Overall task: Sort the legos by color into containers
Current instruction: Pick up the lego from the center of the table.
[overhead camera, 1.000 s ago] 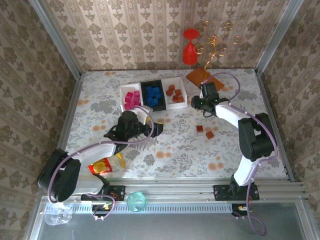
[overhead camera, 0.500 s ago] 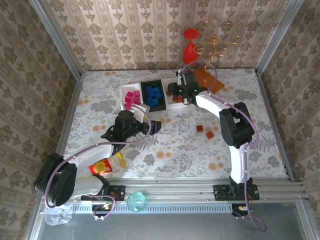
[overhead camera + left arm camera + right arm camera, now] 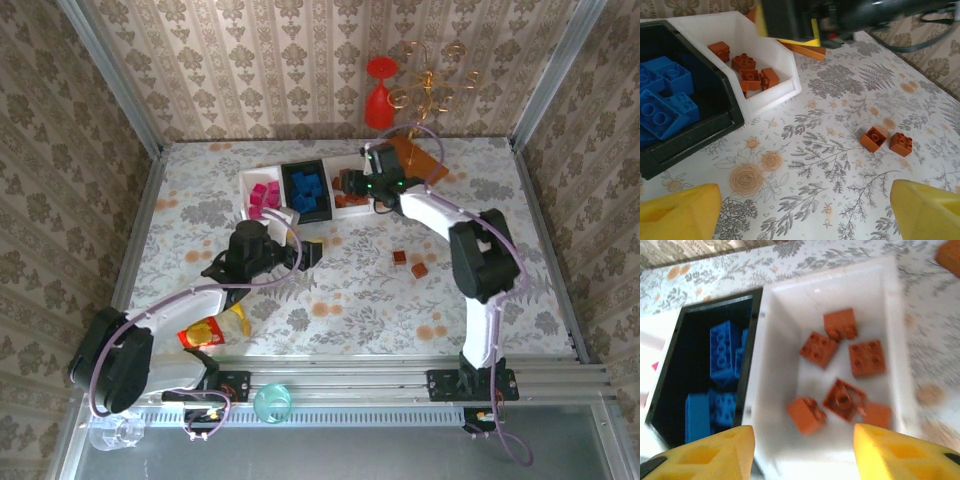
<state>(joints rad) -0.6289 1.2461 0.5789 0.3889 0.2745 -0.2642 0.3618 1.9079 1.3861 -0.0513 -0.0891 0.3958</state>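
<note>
Legos (image 3: 873, 139), two loose on table (image 3: 840, 90); orange board (image 3: 413, 152) beside white tray (image 3: 772, 97)

— What do I have in the trays?
— Three sit in a row, sides touching. A white tray (image 3: 245, 190) holds pink bricks (image 3: 264, 196), the black tray (image 3: 695, 142) holds blue bricks (image 3: 665, 100), and the second white tray (image 3: 775, 55) holds six brown bricks (image 3: 866, 357) at jumbled angles.
— Anything loose?
— I see two stray brown bricks (image 3: 874, 139) just beside each other on the table (image 3: 830, 165), well apart from the trays.
</note>
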